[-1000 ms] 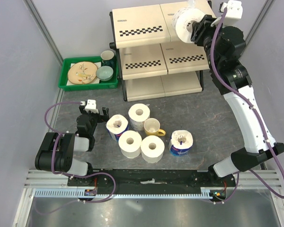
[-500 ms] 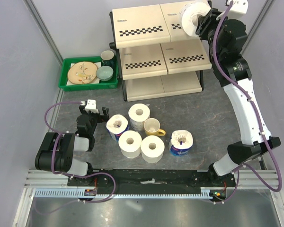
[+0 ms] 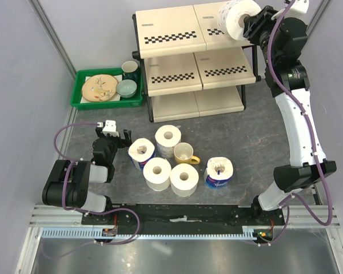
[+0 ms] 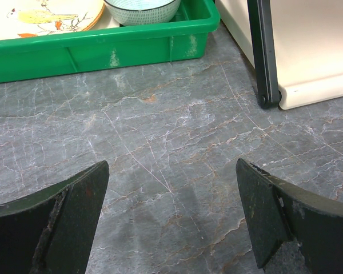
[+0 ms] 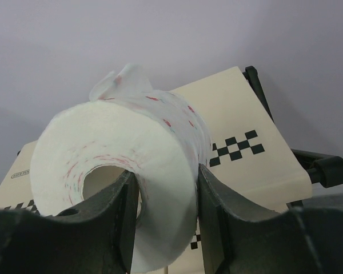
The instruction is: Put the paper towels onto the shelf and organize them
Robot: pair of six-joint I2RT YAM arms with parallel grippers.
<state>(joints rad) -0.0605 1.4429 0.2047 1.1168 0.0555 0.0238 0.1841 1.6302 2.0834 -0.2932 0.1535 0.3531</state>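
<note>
Holds a white paper towel roll (image 3: 238, 17) in right gripper (image 3: 249, 23), jaws pinched on roll wall, core sideways, above right end of shelf (image 3: 171, 34) top tier. Shows five more rolls clustered on grey table (image 3: 246, 131): left blue-wrapped roll (image 3: 142, 154), rear white roll (image 3: 168, 138), front-left white roll (image 3: 157, 173), front-right white roll (image 3: 184, 179), right blue-wrapped roll (image 3: 219, 173). Yellow mug (image 3: 184, 153) amid cluster. Left gripper (image 3: 114, 137) low, jaws apart, just beside left blue-wrapped roll. Green tray (image 3: 80, 101) left of shelf, with patterned plate (image 3: 99, 88), pale bowl (image 3: 126, 88), dark mug (image 3: 130, 69).
</note>
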